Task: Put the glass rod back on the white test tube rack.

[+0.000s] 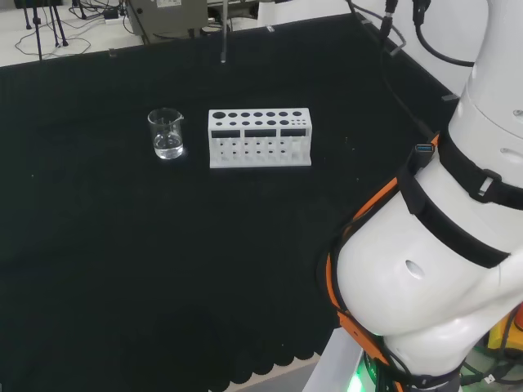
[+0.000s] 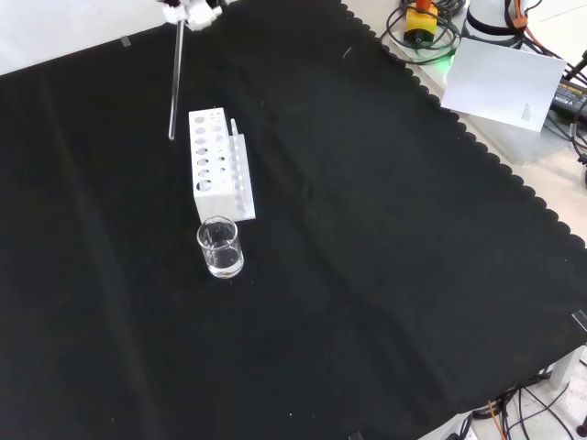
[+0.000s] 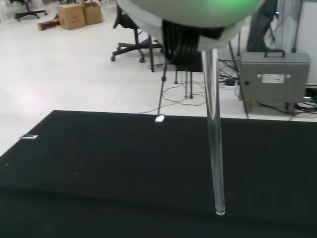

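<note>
At the top edge of your front view, the hand [image 2: 191, 12] reaches in over the black cloth [image 2: 367, 275] and holds the glass rod [image 2: 174, 82] by its upper end. You can make out white fingers closed on the top of the rod, though little of the hand itself is visible. The rod hangs nearly upright, in the air. Its lower tip sits just to the left of the white test tube rack [image 2: 218, 165] in this view and does not touch it.

On the cloth, the rack lies with its rows of round holes facing up. A small clear beaker [image 2: 220, 248] stands just below the rack in your front view, with a little clear liquid in the bottom.

Your head view shows the rack [image 1: 260, 137] in the middle of the bench with the beaker [image 1: 167, 134] just to its left. The rod [image 1: 223, 33] appears as a thin grey line at the top, beyond the rack.

Your wrist view shows the rod [image 3: 214, 134] running down from the blurred white underside of the hand [image 3: 188, 10], its rounded tip hanging above the cloth [image 3: 99, 158].
</note>
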